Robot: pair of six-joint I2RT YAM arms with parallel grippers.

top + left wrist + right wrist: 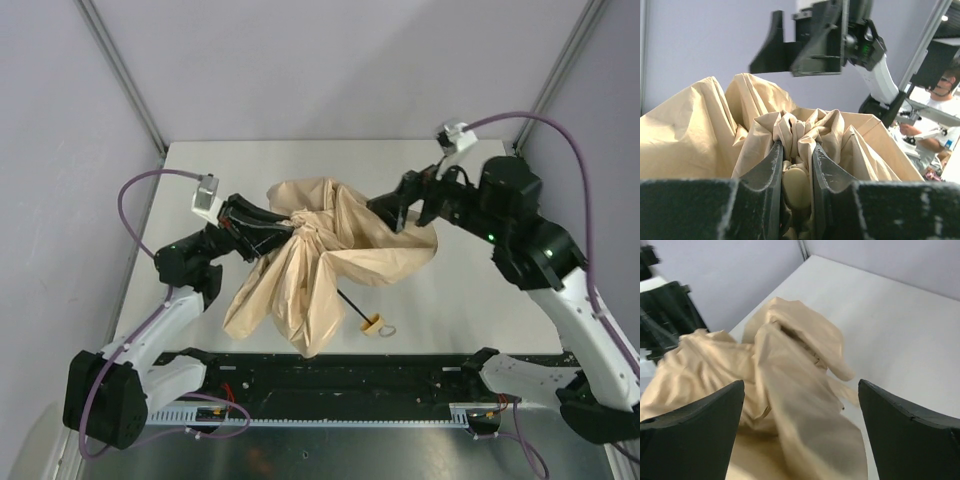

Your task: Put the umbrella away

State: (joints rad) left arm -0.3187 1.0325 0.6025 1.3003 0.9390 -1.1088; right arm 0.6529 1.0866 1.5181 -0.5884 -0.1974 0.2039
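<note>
The umbrella (300,280) is pinched by its bunched tan fabric between the fingers of the left claw (797,172). Beyond that claw, the canopy is held up above the table (480,300). The right claw (800,405) is held wide open just over the far fabric, with nothing gripped.

The left arm (175,310) goes up from its base at the near left corner and bends in toward the middle. Its wrist is held high and points to the right. The left gripper (283,227) has its two fingers (771,172) pinched close on a bunch of the umbrella (300,290) cloth. The right arm (560,280) goes up from the near right corner, folds at the elbow and points left. The right gripper (393,214) has its fingers (695,435) spread wide apart and holds nothing.
</note>
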